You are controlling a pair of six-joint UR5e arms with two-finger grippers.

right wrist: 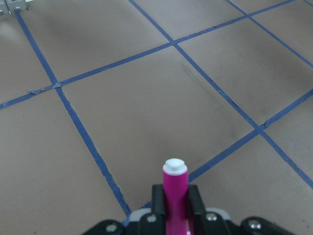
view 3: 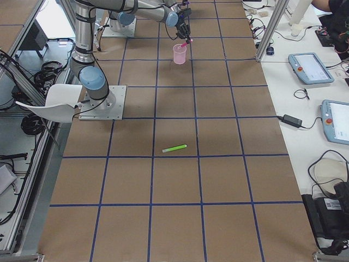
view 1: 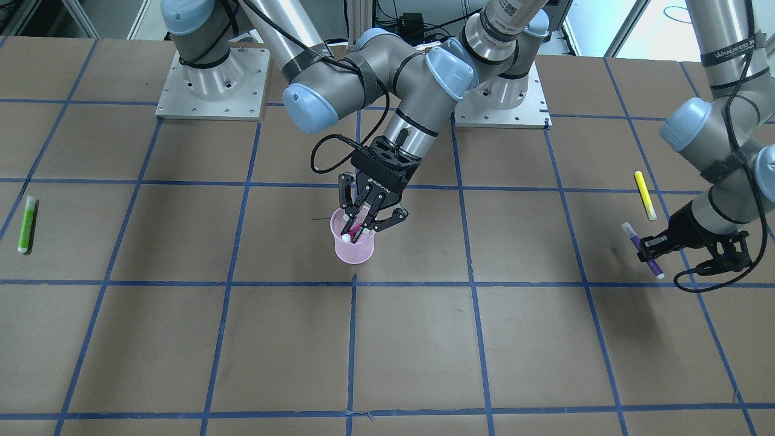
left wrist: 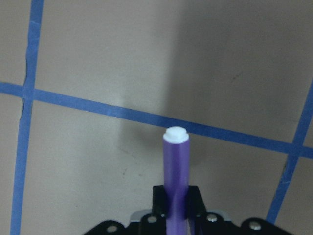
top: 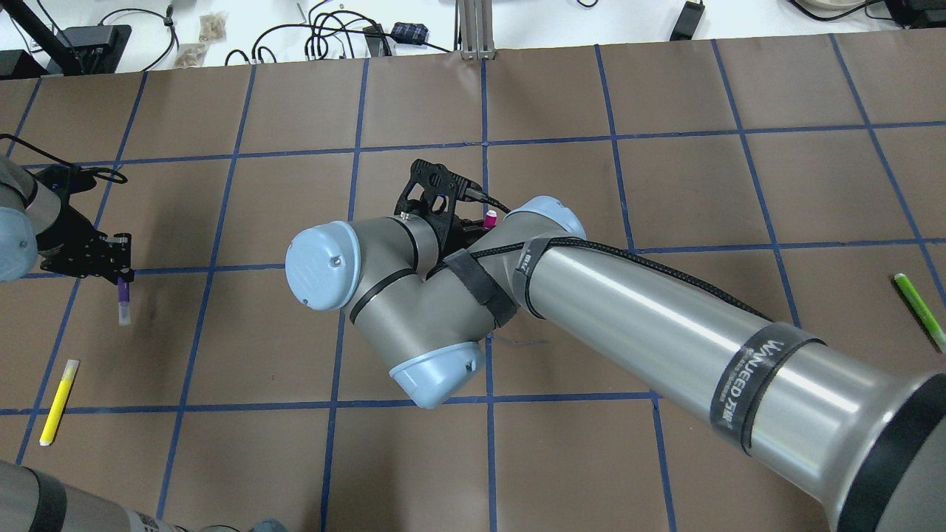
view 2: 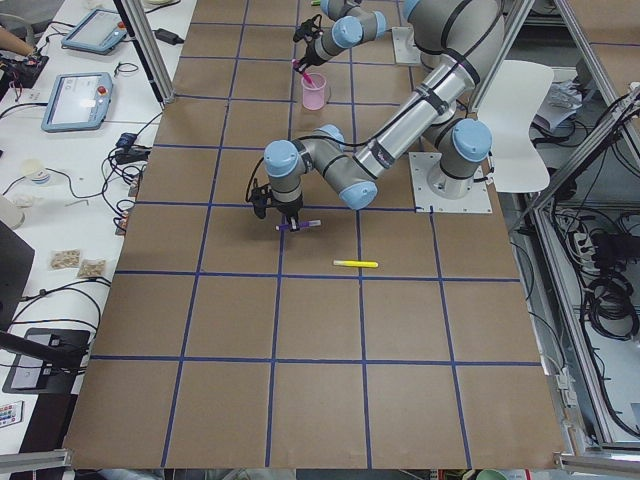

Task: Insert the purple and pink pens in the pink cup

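The translucent pink cup (view 1: 354, 249) stands upright near the table's middle. It also shows in the exterior right view (view 3: 179, 54). My right gripper (view 1: 358, 230) is just over its rim, shut on the pink pen (view 1: 356, 229), which tilts with its lower end inside the cup. The pen shows clamped between the fingers in the right wrist view (right wrist: 175, 188). My left gripper (view 1: 651, 249) is shut on the purple pen (view 1: 642, 248) and holds it a little above the table at the robot's far left. The purple pen also shows in the left wrist view (left wrist: 175, 166) and from overhead (top: 123, 301). The cup is hidden from overhead.
A yellow pen (view 1: 645, 195) lies on the table close to my left gripper, toward the robot. A green pen (view 1: 26, 224) lies far out on the robot's right side. Blue tape lines grid the brown table. The right arm's elbow (top: 414, 318) hangs over the middle.
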